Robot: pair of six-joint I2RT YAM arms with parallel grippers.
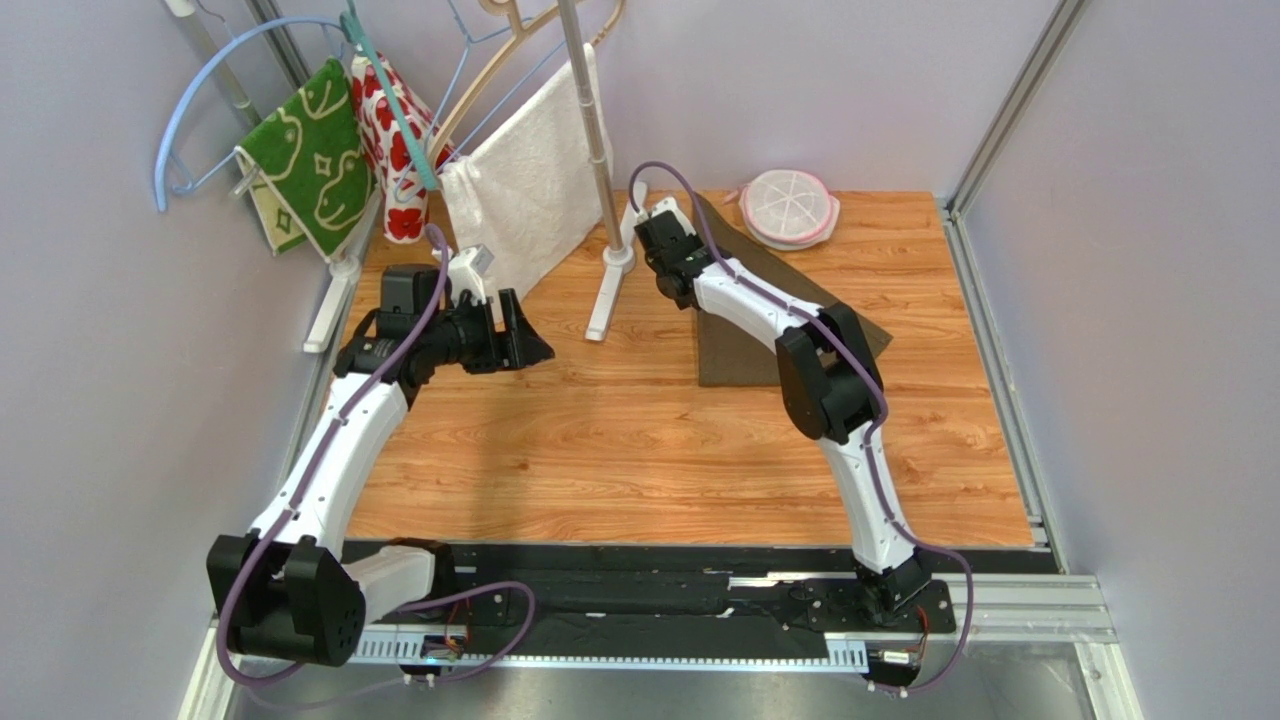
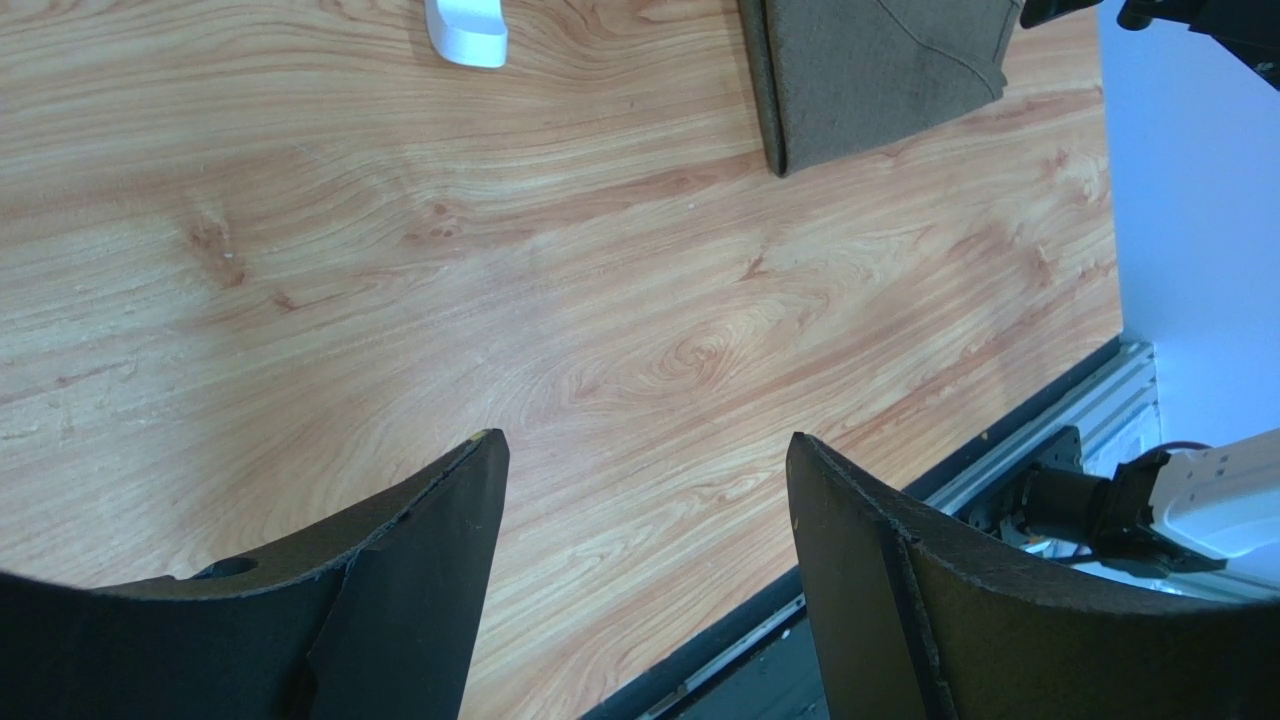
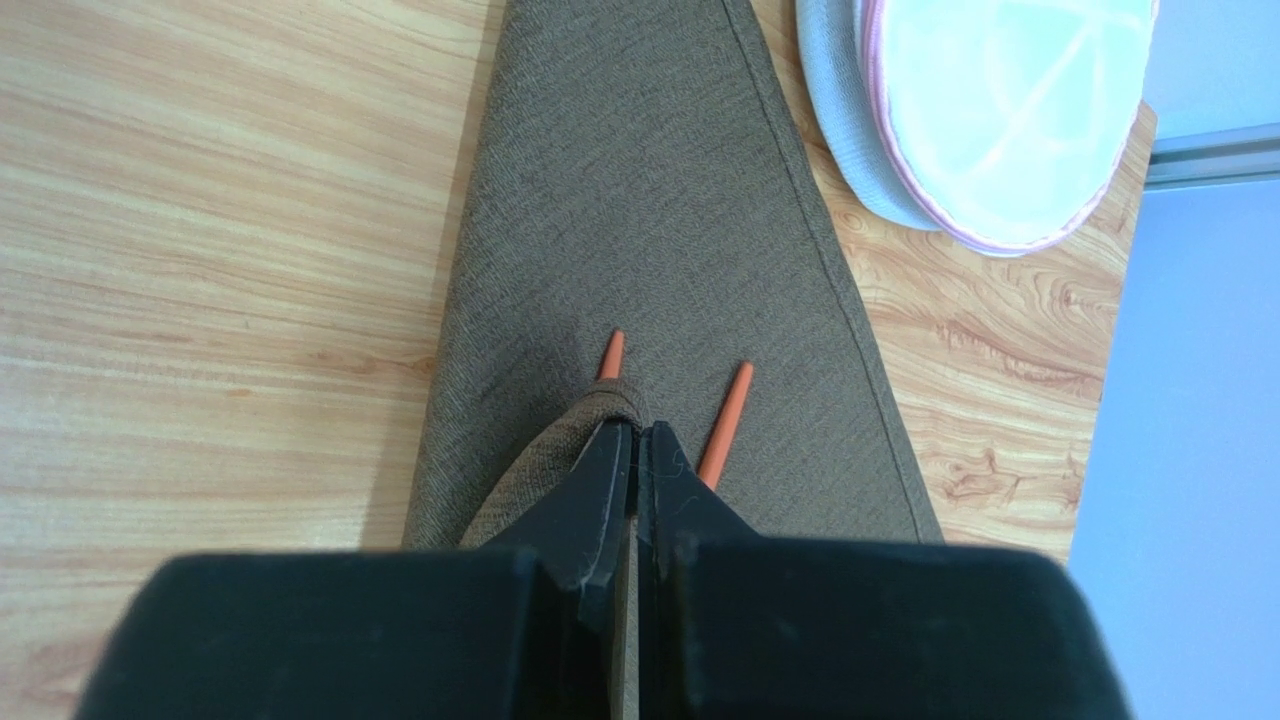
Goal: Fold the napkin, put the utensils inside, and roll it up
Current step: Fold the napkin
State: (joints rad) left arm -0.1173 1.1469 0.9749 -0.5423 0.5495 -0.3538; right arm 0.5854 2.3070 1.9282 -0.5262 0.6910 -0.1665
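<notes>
The dark brown napkin [image 1: 747,354] lies folded on the wooden table, right of centre; it also shows in the left wrist view [image 2: 879,68] and the right wrist view [image 3: 646,195]. My right gripper [image 1: 663,255] is at its left edge, shut [image 3: 634,431] on a raised fold of the cloth. Two orange utensils lie on the napkin, only their ends showing: one [image 3: 610,356] pokes out from under the pinched fold, the other [image 3: 724,428] lies just right of the jaws. My left gripper [image 1: 522,335] is open and empty [image 2: 643,443] over bare wood, left of the napkin.
A white stand [image 1: 609,285] with a pole stands between the grippers. A white towel [image 1: 526,180], a green patterned cloth [image 1: 308,150] and a red patterned cloth [image 1: 394,150] hang at the back left. A round pink-rimmed mesh bag sits behind the napkin.
</notes>
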